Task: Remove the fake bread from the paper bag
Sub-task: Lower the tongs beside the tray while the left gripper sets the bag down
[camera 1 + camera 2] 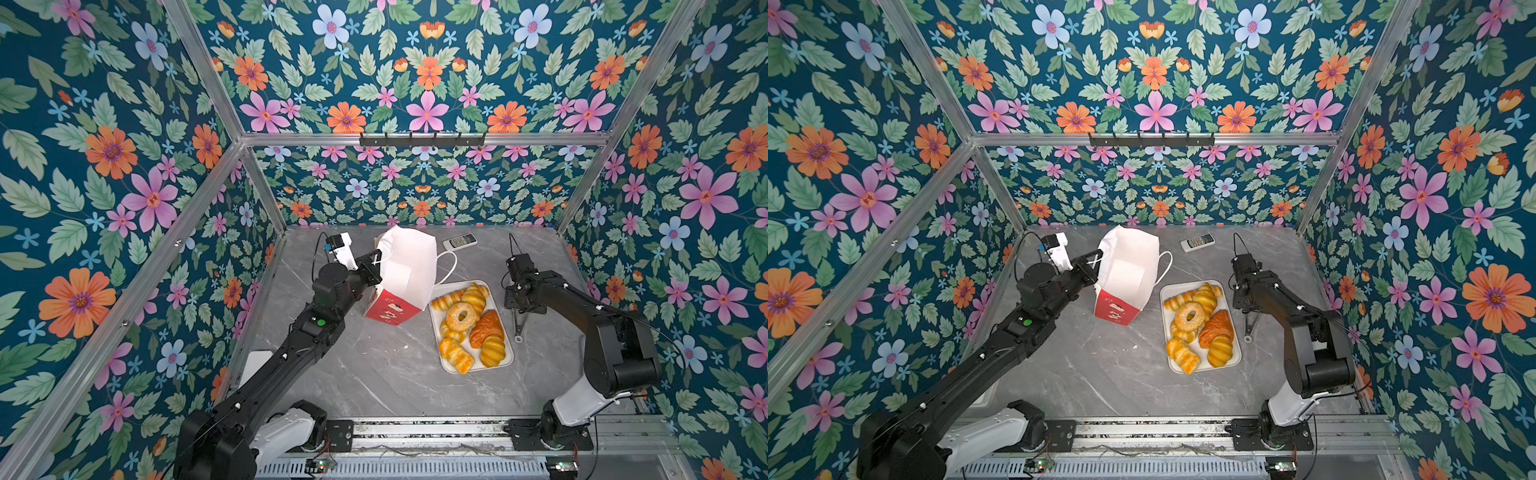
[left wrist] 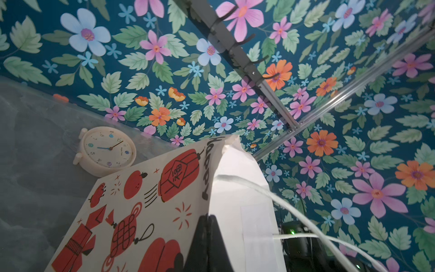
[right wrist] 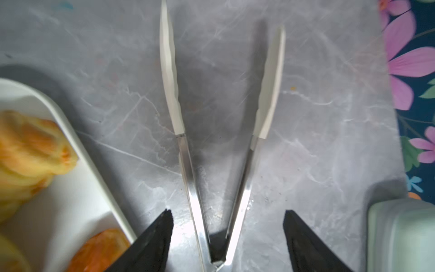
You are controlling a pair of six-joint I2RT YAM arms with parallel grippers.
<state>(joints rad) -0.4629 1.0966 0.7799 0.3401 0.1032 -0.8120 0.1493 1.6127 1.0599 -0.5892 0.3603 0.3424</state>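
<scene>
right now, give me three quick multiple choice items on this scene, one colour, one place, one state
1. The paper bag has a lower band that is: A blue, B red, C green.
2. The tongs lie: A on the table right of the tray, B on the tray, C in the paper bag.
3. The right hand is: A shut on the tongs, B shut on the paper bag, C open.

Answers: 1 B, red print shows at its base; 2 A, they rest on bare grey surface beside the tray; 3 C, its jaws stand apart either side of the tongs.
</scene>
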